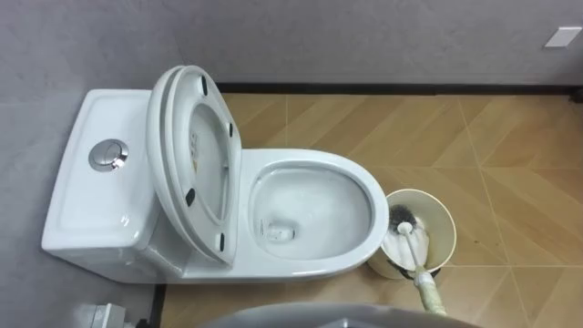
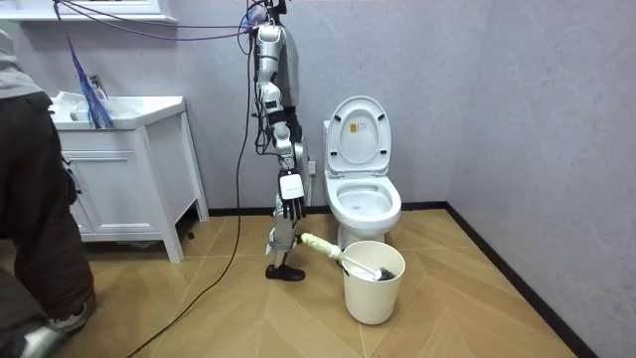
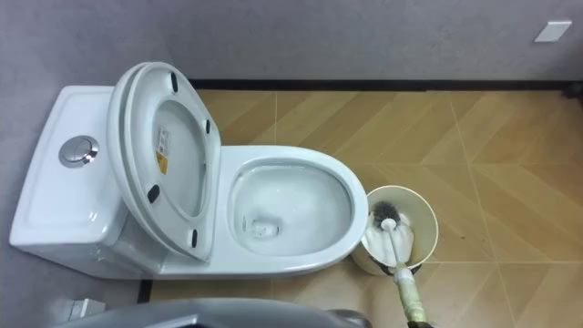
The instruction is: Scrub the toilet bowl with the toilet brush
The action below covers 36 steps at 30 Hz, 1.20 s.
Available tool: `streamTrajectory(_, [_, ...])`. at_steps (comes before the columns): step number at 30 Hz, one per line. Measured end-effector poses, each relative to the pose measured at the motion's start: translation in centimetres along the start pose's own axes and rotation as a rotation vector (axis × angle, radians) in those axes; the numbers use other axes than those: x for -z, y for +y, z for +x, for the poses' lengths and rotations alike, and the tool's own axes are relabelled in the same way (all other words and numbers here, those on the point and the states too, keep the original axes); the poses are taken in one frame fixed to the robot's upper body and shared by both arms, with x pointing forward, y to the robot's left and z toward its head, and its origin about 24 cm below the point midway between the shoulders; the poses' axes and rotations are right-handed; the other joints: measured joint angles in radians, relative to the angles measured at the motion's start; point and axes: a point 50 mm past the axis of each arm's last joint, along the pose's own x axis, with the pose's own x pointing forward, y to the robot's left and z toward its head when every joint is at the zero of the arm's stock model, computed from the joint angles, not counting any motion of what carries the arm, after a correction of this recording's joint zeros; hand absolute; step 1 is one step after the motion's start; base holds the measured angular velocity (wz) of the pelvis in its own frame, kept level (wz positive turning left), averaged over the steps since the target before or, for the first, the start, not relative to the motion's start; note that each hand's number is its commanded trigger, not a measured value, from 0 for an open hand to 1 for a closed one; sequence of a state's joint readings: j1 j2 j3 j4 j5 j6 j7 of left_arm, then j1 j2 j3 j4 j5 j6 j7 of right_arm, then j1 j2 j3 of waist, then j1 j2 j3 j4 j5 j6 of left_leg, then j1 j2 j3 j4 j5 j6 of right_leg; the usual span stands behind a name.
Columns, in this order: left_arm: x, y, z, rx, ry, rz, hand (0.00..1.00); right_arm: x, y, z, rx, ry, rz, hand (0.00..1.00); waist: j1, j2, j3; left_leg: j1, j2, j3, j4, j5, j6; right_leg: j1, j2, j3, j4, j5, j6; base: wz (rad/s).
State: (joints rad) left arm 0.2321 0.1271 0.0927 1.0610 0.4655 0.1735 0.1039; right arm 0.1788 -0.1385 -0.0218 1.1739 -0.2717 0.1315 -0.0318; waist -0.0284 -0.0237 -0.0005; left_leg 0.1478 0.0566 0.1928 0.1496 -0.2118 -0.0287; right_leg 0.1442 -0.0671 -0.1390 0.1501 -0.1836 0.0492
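Your right robot hand (image 2: pixel 290 207) hung low at the robot's side, beside the toilet. You couldn't tell whether it was open or closed, nor whether it touched the toilet brush (image 1: pixel 407 244). The brush stood head-down in the cream bucket (image 1: pixel 444 219), at 3 o'clock of the toilet bowl (image 1: pixel 364 178), with its handle leaning out over the rim toward 5 o'clock. The bowl held a little water. The seat and lid (image 1: pixel 196 159) were raised at 9 o'clock of the bowl, against the cistern (image 1: pixel 91 200).
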Motion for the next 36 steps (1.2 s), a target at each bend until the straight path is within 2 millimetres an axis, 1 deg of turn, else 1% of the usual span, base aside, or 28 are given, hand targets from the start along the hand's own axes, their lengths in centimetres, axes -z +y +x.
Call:
streamTrajectory(8, [0.0,0.0,0.0,-0.001,-0.001,0.004,0.00,0.1,0.0,0.0,0.001,0.004,-0.009,0.00,0.000,-0.001,0.0005,-0.001,0.000,-0.001,0.000,0.000,0.000,-0.002,0.000,-0.001,-0.001,0.000,0.000,0.00])
streamTrajectory(12, [0.2,-0.1,0.0,0.003,0.009,0.005,0.00,0.7,0.1,0.0,0.004,0.030,-0.010,0.00,0.001,-0.001,0.0004,0.003,0.000,-0.001,0.000,0.000,0.000,0.003,0.000,0.000,-0.001,0.000,0.000,0.00])
streamTrajectory(16, [0.4,-0.2,0.0,0.008,0.019,0.007,0.00,0.8,0.1,0.0,0.018,0.032,-0.012,0.00,-0.001,-0.002,0.0005,0.003,0.000,-0.001,0.000,0.000,0.000,0.002,0.000,0.000,0.000,-0.001,-0.001,0.00])
streamTrajectory(22, [0.5,-0.2,0.0,0.007,0.019,0.003,0.00,0.4,-0.7,0.0,0.107,0.016,0.024,0.00,0.000,-0.001,0.0007,0.004,0.000,0.000,0.000,0.000,0.000,0.002,0.000,0.004,0.001,-0.002,-0.001,0.00])
streamTrajectory(24, [0.4,-0.1,0.0,0.003,0.013,0.003,0.00,-0.2,-1.2,-0.1,0.172,-0.014,0.038,0.00,0.001,-0.001,0.0012,0.001,0.000,0.003,0.000,0.000,0.000,-0.002,0.000,0.015,0.001,-0.002,-0.001,-0.04])
streamTrajectory(29, [-0.3,0.3,0.0,-0.019,-0.027,0.003,0.00,-2.1,-2.5,-0.3,0.291,-0.119,0.091,0.00,0.001,0.001,0.0018,-0.009,0.000,0.005,-0.001,0.000,0.000,-0.009,0.001,0.013,-0.001,-0.002,-0.001,-0.01])
streamTrajectory(36, [-0.7,0.4,0.0,-0.032,-0.061,-0.002,0.00,-4.8,-3.2,-0.8,0.344,-0.255,0.204,0.00,0.005,0.002,0.0016,-0.014,0.001,0.006,0.000,0.000,0.000,-0.012,0.001,-0.001,-0.001,-0.002,-0.001,0.01])
